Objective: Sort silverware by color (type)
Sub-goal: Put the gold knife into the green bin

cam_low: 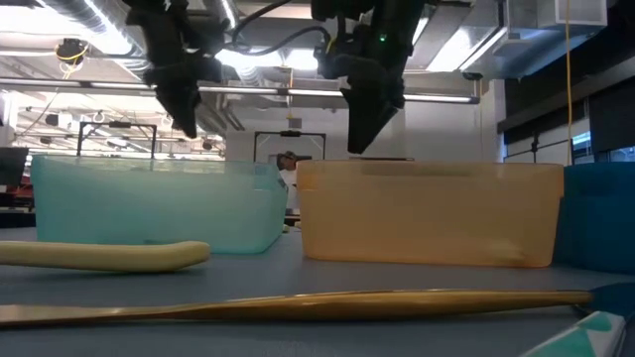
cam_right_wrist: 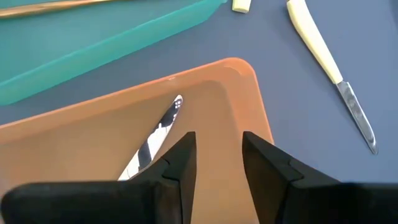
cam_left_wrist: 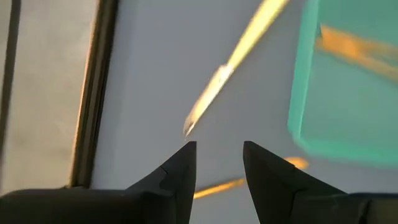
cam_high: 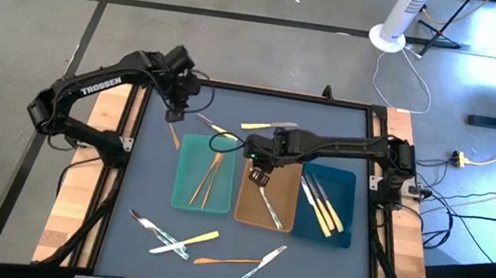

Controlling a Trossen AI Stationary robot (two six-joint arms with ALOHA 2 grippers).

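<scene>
Silverware is partly sorted into three trays set side by side in the middle of the surface [cam_high: 126,190]. Two slim gold pieces [cam_high: 209,177] lie in the teal tray [cam_high: 184,198], one all-silver piece lies in the tan tray [cam_high: 248,211], and about three yellow-handled pieces [cam_high: 325,207] lie in the dark-blue tray [cam_high: 345,185]. Loose on the near part of the surface are about five more: a yellow-handled knife [cam_high: 191,240], a gold piece [cam_high: 224,261] and silver ones [cam_high: 260,264]. Beyond the trays lies another yellow-handled knife [cam_high: 267,124], and a gold piece [cam_high: 174,135] sits beside the teal tray.

Above the far corner of the tan tray, the right hand [cam_high: 257,171] hangs with its fingers slightly apart and empty. Over the surface just beyond the teal tray, the left hand [cam_high: 176,110] hangs with its fingers apart, holding nothing.
</scene>
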